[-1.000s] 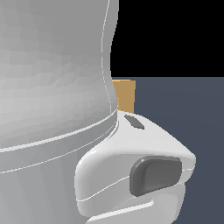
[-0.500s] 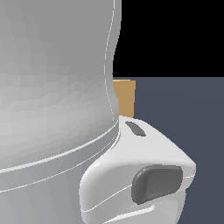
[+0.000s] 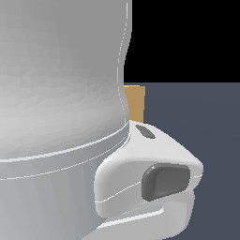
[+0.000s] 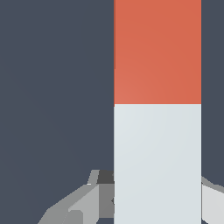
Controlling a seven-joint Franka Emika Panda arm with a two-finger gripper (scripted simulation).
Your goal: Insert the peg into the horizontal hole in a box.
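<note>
A flat, plain floor (image 3: 197, 117) of dark blue-grey colour lies under even light without visible shadows, and behind its straight far edge there is only a black background (image 3: 187, 42).

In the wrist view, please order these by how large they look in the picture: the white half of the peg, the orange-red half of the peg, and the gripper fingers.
1. White half of the peg, slightly the largest.
2. Orange-red half, nearly equal; the frame crops both halves, so this ranking is unsure.
3. Fingers, smallest; only parts show beside the peg.
</note>
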